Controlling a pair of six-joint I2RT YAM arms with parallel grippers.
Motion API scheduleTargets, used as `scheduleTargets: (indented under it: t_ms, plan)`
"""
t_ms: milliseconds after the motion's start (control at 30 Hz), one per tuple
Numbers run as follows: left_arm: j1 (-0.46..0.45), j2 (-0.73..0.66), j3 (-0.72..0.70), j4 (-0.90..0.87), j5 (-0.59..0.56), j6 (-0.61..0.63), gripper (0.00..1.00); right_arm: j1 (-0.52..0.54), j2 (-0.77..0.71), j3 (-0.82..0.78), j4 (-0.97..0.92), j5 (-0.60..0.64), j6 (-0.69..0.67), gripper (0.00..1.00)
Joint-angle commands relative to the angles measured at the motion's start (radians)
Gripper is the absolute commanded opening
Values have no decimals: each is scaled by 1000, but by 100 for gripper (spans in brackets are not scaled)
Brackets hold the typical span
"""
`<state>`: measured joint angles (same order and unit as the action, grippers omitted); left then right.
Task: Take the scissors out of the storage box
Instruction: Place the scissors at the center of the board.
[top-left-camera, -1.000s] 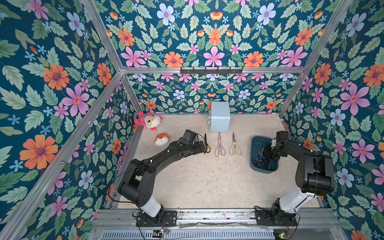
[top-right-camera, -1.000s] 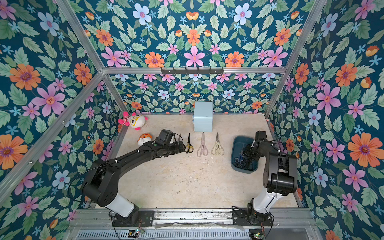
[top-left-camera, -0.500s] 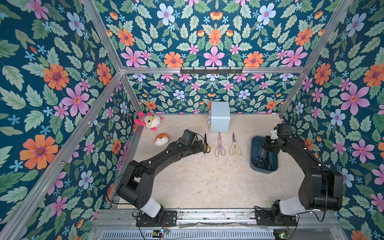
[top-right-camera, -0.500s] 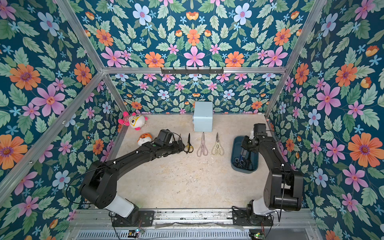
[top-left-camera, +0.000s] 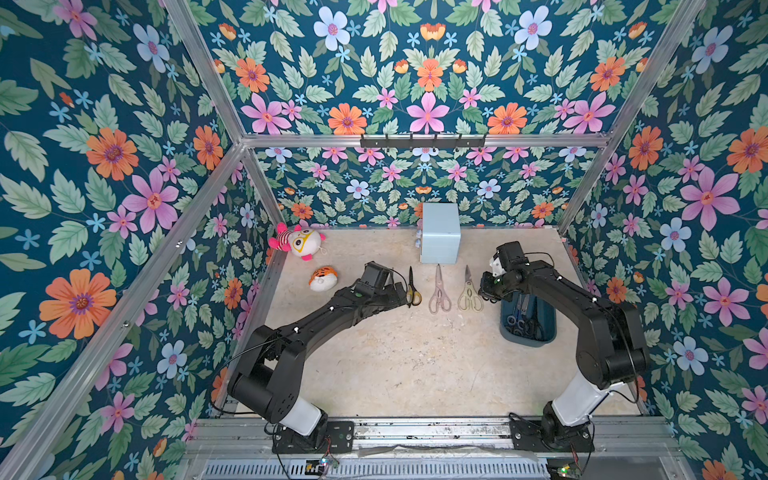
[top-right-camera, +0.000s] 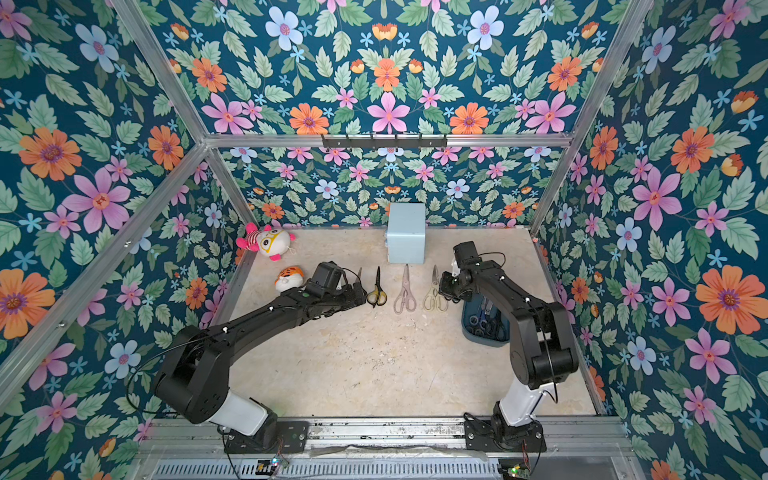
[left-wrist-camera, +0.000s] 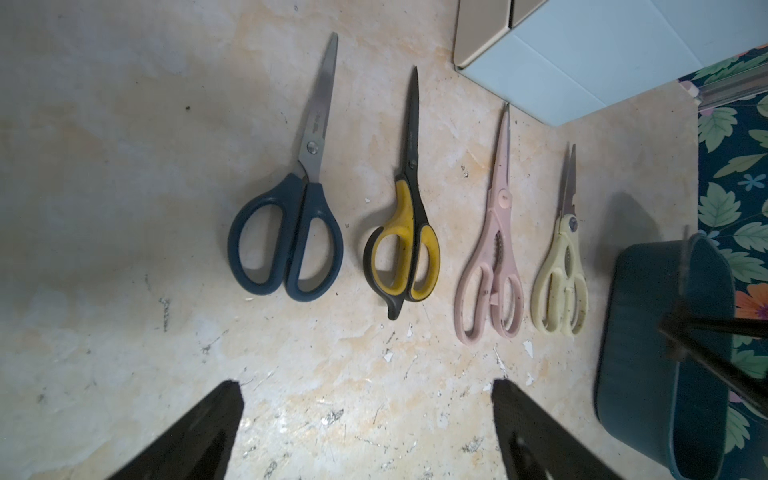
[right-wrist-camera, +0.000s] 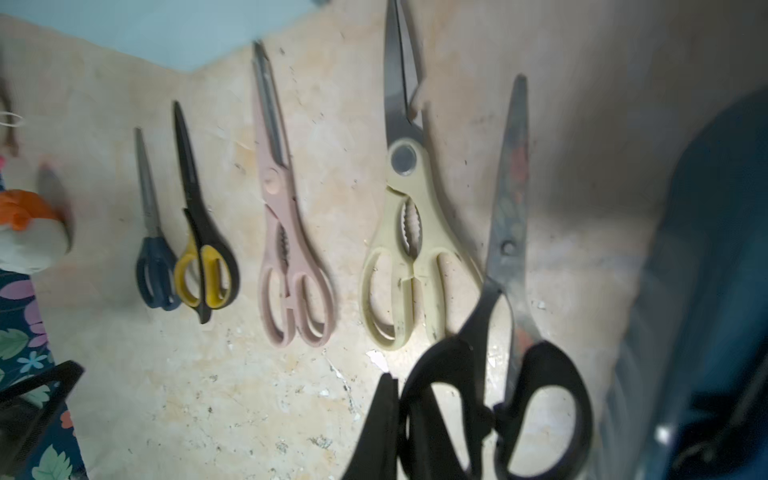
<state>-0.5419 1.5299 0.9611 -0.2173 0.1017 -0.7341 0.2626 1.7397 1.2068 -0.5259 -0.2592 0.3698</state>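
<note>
Teal plastic marks the box (top-left-camera: 528, 340) at the right of the frame in both top views, with several dark-handled pairs (top-left-camera: 521, 322) lying inside. To its left, mid-frame, cream shears (top-left-camera: 469, 291), pink shears (top-left-camera: 439, 291) and a yellow pair (top-left-camera: 412, 291) lie in a row on the table (top-left-camera: 395, 365), blades towards the cube (top-left-camera: 440, 232). The right gripper (top-left-camera: 486, 294) hangs between the box and the cream shears. The left gripper (top-left-camera: 402, 293) sits just beside the yellow pair.

From the left wrist we see the row whole, with a blue pair (left-wrist-camera: 291, 232) at the end farthest from the box. This arm's fingers (left-wrist-camera: 199, 436) stand wide apart and hold nothing.

From the right wrist, we see the fingers (right-wrist-camera: 380, 424) pinched tight on a handle loop of a black pair (right-wrist-camera: 507, 257), which hangs above the table between the cream shears and the box, its blade roughly in line with the row.

We judge that the step in hand is setting this pair down. To do it well, we should lower it slowly, since a loop grip lets it swing. We should aim for the bare strip beside the cream shears, clear of the box wall, and part the fingers only once it lies flat.
</note>
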Motion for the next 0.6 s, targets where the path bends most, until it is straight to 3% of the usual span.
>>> scheduleTargets:
  t_ms: [0, 567]
  plan:
    - [2, -10, -11, 1, -25, -5, 98, 0, 38, 7, 1, 31, 3, 0]
    - [7, 9, -2, -4, -30, -1, 98, -2, 164, 36, -102, 313, -135, 0]
